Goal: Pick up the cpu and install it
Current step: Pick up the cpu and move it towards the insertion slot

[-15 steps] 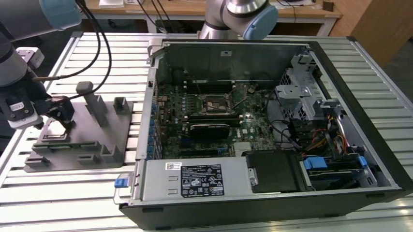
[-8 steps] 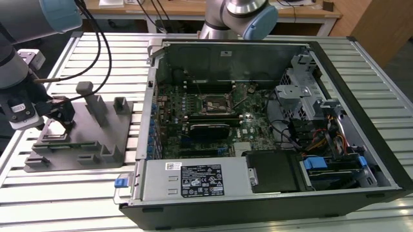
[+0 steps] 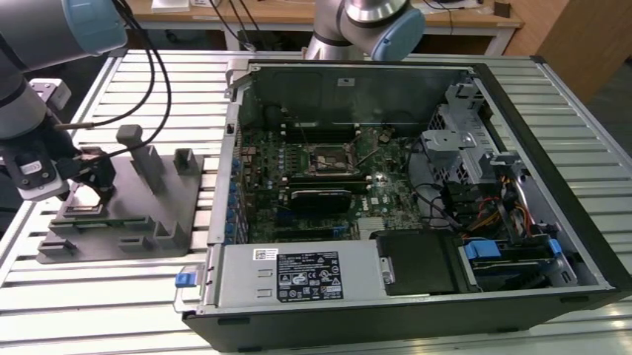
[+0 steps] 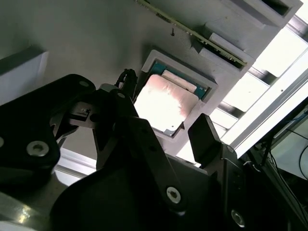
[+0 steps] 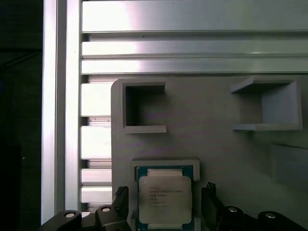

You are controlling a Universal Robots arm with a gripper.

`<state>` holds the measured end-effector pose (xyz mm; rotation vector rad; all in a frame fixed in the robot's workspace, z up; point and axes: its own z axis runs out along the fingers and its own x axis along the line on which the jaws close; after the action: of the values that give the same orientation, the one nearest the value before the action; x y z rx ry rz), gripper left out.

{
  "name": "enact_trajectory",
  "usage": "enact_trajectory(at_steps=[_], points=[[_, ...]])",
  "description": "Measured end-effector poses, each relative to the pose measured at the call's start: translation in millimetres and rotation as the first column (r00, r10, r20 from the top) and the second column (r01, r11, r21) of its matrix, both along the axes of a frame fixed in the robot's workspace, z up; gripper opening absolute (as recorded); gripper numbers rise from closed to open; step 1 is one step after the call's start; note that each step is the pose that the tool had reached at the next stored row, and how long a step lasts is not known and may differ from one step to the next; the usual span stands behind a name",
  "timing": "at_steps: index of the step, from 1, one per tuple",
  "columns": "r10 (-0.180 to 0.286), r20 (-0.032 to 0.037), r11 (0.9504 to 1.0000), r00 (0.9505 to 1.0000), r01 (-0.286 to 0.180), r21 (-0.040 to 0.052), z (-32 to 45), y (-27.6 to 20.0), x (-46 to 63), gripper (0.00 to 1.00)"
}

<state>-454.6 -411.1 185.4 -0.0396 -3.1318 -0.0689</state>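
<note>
The gripper (image 3: 97,197) stands with its fingers (image 5: 120,202) apart on either side of the cpu (image 5: 165,196), and the low pocket rim of the tray (image 3: 148,240) leaves only a narrow gap on each side. Tall posts (image 3: 150,164) rise just beside the gripper on the exterior view's right, and the space above the tray is open. The computer case (image 3: 553,185) lies open on top, its socket (image 3: 326,158) uncovered, with a drive cage (image 3: 459,140) and loose cables (image 3: 434,200) crowding the exterior view's right.

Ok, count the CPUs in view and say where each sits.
1. The cpu lies in a square recess of the grey tray, straddled by the open pincer. Another could be hidden inside the computer case.
</note>
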Motion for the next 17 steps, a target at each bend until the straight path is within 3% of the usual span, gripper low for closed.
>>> enact_trajectory(at_steps=[7,11,17], points=[[0.000,-0.0002,1.0000,1.0000,0.000,-0.0006,-3.8,0.1,-0.3,0.70],[0.000,0.0004,1.0000,1.0000,0.000,-0.0006,-3.9,0.1,-0.3,0.56],[0.000,0.0004,1.0000,1.0000,0.000,-0.0013,-3.7,0.2,-0.3,0.54]])
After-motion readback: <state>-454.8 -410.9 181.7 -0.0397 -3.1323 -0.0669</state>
